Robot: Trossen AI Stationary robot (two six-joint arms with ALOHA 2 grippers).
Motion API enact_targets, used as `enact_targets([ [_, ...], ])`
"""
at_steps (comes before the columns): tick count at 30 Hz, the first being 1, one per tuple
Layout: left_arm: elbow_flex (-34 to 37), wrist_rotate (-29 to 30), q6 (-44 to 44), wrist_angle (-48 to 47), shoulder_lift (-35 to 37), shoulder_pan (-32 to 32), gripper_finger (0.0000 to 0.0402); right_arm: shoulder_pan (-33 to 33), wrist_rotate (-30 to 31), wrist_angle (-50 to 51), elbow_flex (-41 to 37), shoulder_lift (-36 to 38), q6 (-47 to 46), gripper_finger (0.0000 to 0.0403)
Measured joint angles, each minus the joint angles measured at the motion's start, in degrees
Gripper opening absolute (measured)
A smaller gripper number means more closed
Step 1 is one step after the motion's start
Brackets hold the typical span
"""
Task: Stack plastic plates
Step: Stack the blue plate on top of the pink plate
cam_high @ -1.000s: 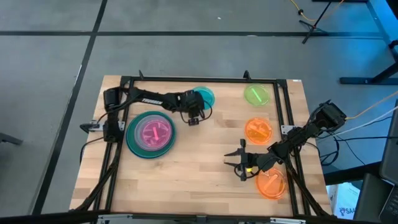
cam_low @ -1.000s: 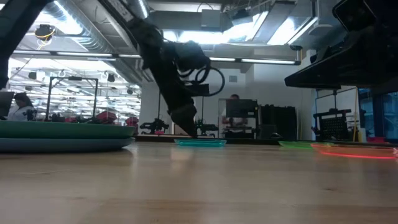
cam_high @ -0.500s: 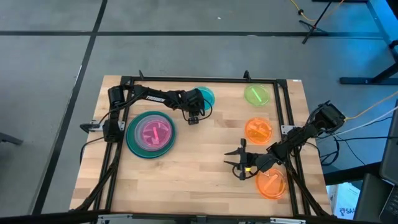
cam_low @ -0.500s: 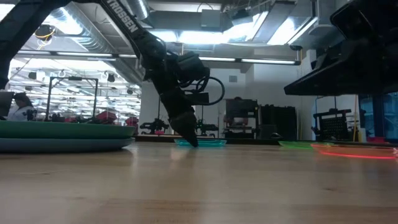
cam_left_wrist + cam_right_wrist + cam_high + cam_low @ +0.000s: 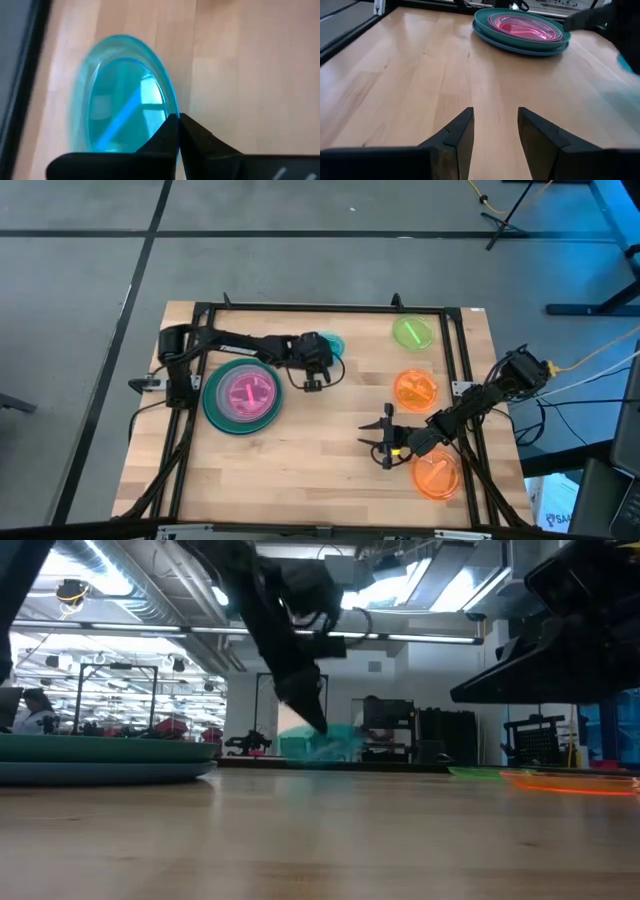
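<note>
Worktop [image 5: 320, 470], back edge | left gripper [image 5: 318, 368] newly clenched on teal plate [image 5: 125, 95], lifted clear | stack [image 5: 243, 395] next | right gripper [image 5: 386, 442] parted, idle

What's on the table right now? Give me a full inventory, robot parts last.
Stacked plates: a pile, blue and green with magenta and pink on top, table's left side.
Pale blue plate: one, gripped at its rim and tilted off the wood, back middle, right of the stack.
Lime plate: one, back right, flat.
Orange plates: two, one at right middle, one at front right, flat.
Table: one, light wood, dark frame around it.
Person: one, far back in the room, low view's left edge.
Left gripper: jaws shut on the pale blue plate.
Right gripper: jaws open, holding nothing, front right, beside the front orange plate.
</note>
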State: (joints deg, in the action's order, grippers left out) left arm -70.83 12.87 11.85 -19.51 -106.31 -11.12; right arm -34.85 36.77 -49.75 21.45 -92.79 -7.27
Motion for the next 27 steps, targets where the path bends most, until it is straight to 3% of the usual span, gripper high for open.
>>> enact_targets([
  [6, 0.0, 1.0, -7.3, -5.5, 6.9, 6.4, 0.0004, 0.0, -0.3, -0.1, 0.0, 0.0, 0.0, 0.0143],
  [13, 0.0, 9.6, -16.8, -14.7, 13.7, 15.9, 0.0003, 0.0, -0.3, -0.1, 0.0, 0.0, 0.0, 0.0143],
  [19, 2.7, 15.1, -32.2, -24.1, 19.2, 24.4, 0.0004, 0.0, -0.3, 0.2, 0.0, 0.0, 0.0, 0.0143],
  [27, 10.4, 16.1, -54.6, -31.7, 23.7, 36.1, 0.0006, 0.0, -0.3, 0.2, 0.0, 0.0, 0.0, 0.0143],
])
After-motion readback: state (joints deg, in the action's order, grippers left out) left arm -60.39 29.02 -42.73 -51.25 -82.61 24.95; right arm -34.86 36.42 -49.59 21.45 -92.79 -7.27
